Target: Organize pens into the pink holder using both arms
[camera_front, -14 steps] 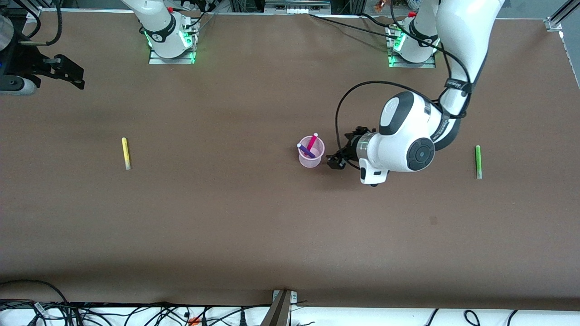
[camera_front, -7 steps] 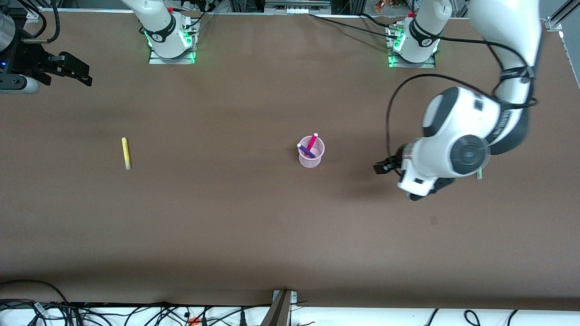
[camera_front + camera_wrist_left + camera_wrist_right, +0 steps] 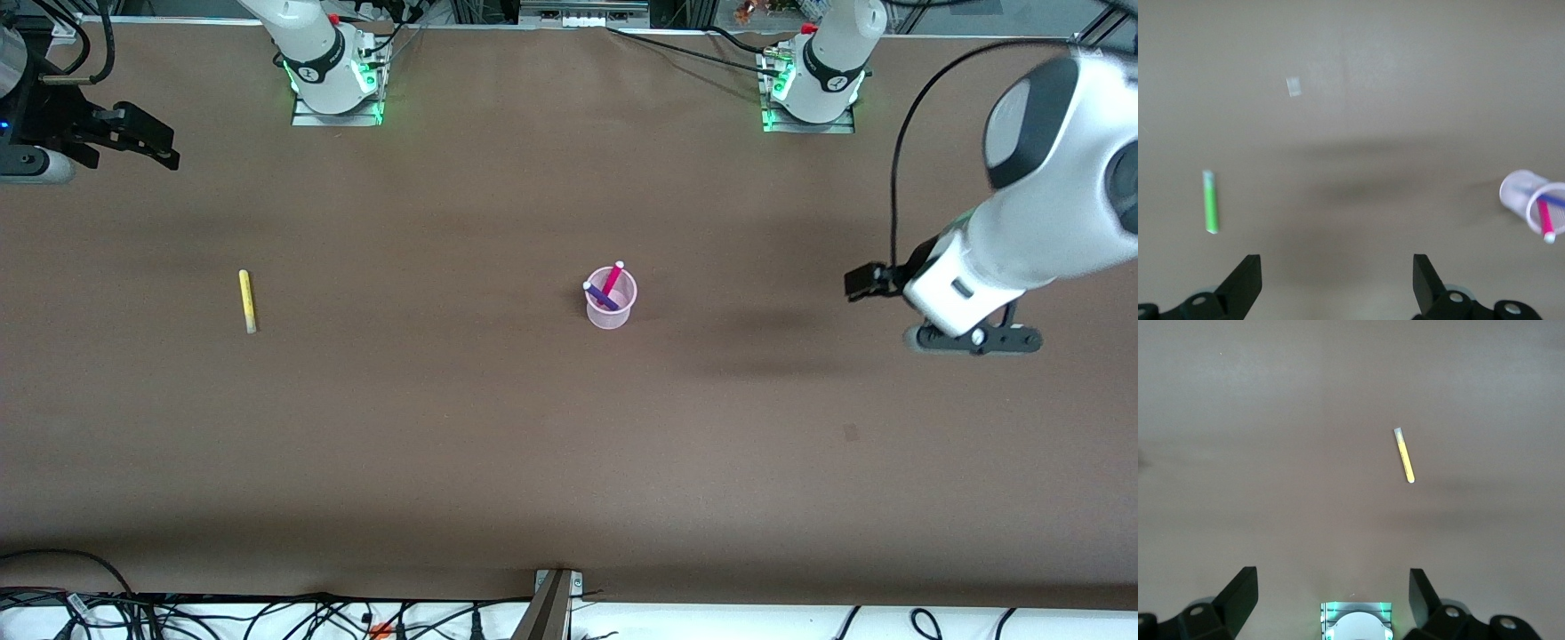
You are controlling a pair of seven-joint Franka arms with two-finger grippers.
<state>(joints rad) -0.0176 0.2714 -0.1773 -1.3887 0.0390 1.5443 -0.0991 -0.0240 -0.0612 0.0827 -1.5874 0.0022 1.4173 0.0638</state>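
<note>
The pink holder (image 3: 612,307) stands mid-table with the magenta pen (image 3: 613,277) and the purple pen (image 3: 597,293) leaning in it. It also shows in the left wrist view (image 3: 1519,193). The yellow pen (image 3: 247,300) lies flat toward the right arm's end and shows in the right wrist view (image 3: 1404,455). The green pen (image 3: 1210,201) lies flat on the table; in the front view the left arm hides it. My left gripper (image 3: 862,282) (image 3: 1337,283) is open and empty, up over the table between the holder and the green pen. My right gripper (image 3: 138,142) (image 3: 1331,603) is open and empty, high over the right arm's end.
The two arm bases (image 3: 336,84) (image 3: 811,89) stand along the table edge farthest from the front camera. A small pale mark (image 3: 1293,86) is on the brown table (image 3: 498,427). Cables lie along the edge nearest the front camera.
My left gripper has swung away from beside the holder toward the left arm's end of the table, and the arm now covers the green pen. The right gripper has barely shifted.
</note>
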